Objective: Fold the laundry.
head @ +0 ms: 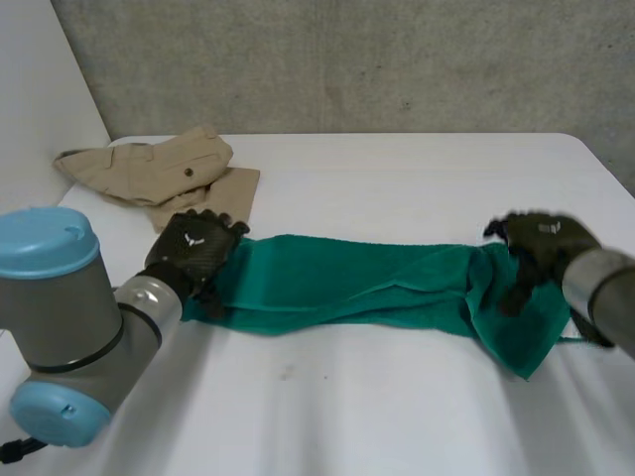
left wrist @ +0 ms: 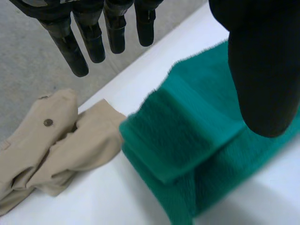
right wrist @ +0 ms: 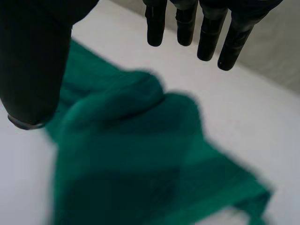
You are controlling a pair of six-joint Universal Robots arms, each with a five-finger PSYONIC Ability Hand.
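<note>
Two hands bracket one green towel, which lies drawn into a long narrow band across the desk, likely so that we can bring its ends together. Our left hand sits over the band's left end, fingers straight and spread from the thumb, clasping nothing. Our right hand hovers at the right end, where the cloth is rumpled; its fingers also hang straight, apart from the thumb. A beige garment waits beyond the left hand, near the towel's corner.
</note>
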